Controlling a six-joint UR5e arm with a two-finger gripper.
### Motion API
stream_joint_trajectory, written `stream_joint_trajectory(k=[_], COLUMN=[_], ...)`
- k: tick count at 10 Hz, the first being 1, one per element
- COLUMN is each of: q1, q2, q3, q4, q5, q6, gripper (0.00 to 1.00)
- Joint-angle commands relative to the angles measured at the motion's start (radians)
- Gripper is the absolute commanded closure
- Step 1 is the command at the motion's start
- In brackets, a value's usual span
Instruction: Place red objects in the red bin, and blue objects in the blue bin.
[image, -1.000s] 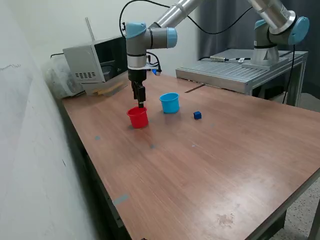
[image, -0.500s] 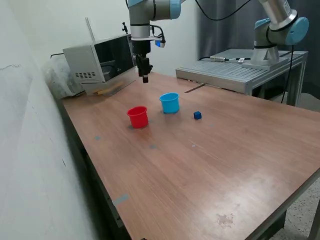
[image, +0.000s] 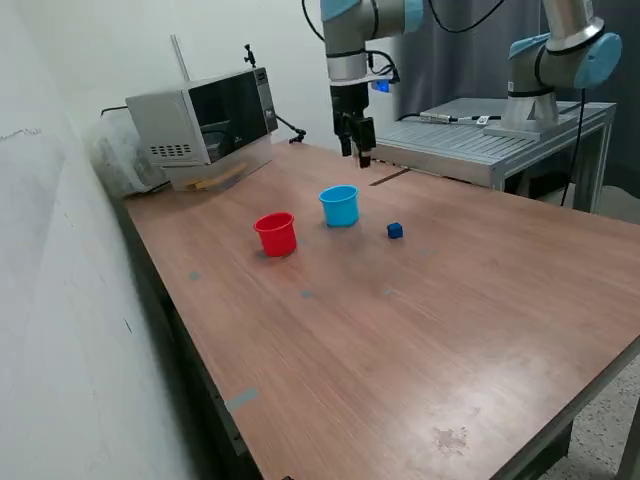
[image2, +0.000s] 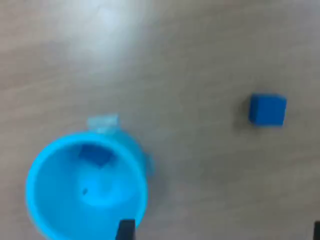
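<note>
- Blue cube (image: 395, 231) sits loose on table (image: 420, 330), just to the exterior view's right of the blue cup (image: 340, 206), not touching; bare wood all round it, far from table edges.
- Red cup (image: 276, 234) on the blue cup's other side, a small gap between them.
- Wrist view only: a second blue cube (image2: 95, 154) lies inside the blue cup (image2: 86, 186); loose cube (image2: 268, 109) beside it.
- Gripper (image: 357, 152) hangs high above and behind the blue cup, holding nothing; wrist view shows only fingertips (image2: 125, 230), set wide apart.
</note>
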Motion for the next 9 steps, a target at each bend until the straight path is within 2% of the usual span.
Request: stream_joint_trajectory(k=[1,2,4,5,6,7,9], q1=[0.037,0.069,0.098,0.116,0.118,0.121,0.118], q2=[0.001,0.027,0.041,0.081,0.110,0.137,0.145], q3=[0.103,0.106,0.102,0.087,0.074,0.065,0.066], q4=[-0.066,-0.069,-0.070,-0.087,-0.098,-0.103,-0.113], q5=[0.000,0.000,-0.032,-0.036,-0.039,-0.062,-0.074], q6=[0.012,0.026,0.101,0.127,0.200,0.238,0.252], gripper=[0.00,0.00,0.00,0.00,0.00,0.00,0.00])
